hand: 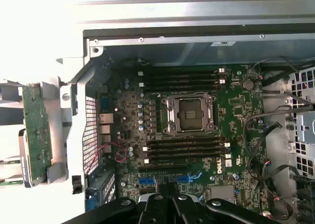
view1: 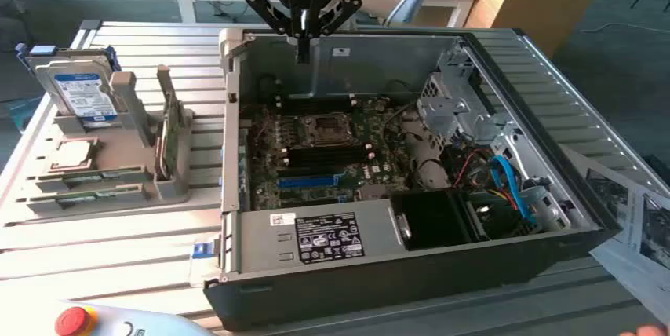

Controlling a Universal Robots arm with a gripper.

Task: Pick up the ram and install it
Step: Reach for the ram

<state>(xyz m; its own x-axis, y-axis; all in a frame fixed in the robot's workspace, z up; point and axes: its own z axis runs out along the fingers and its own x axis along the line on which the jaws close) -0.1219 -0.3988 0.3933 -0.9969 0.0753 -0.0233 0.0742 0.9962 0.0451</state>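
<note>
Two ram sticks [view1: 89, 174], long and green, lie flat in the front slots of the grey holder [view1: 115, 195] at the exterior view's left, outside the computer. My gripper [view1: 303, 55] hangs over the motherboard in the open computer case [view1: 346, 269], well away from the ram. Its fingers are shut together with nothing between them. In the wrist view the gripper [hand: 165, 189] looks straight down on the motherboard [hand: 236, 106], where black memory slots [hand: 184, 147] run on both sides of the CPU socket [hand: 189, 114].
The holder also carries a hard drive [view1: 78, 89], a broad green card [view1: 168, 140] standing on edge, and a square chip [view1: 71, 153]. Inside the case are a drive cage [view1: 456, 104], cables [view1: 503, 179] and a grey power supply [view1: 440, 218]. Papers [view1: 639, 226] lie at the right.
</note>
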